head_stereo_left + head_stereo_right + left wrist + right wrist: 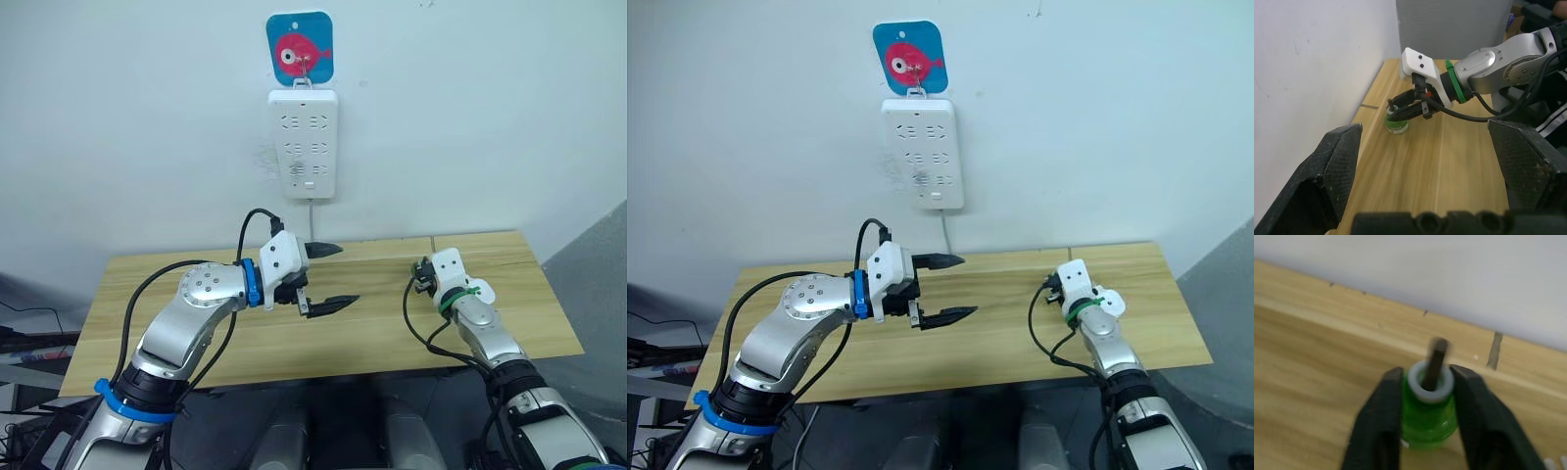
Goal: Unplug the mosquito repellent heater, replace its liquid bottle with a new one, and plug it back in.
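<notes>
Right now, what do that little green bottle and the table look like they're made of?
The green bottle looks like translucent glossy plastic with a white collar and a dark wick. The table looks like light wood or wood-grain laminate, matte and streaked; which one is unclear.

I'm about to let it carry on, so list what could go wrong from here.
1. The right claw grips the green bottle near its neck; the bottle could tip or slip when lifted.
2. The dark wick sticks up above the fingers and might get knocked or bent.
3. The left claw hangs open over the table, close enough that the arms might collide.
</notes>
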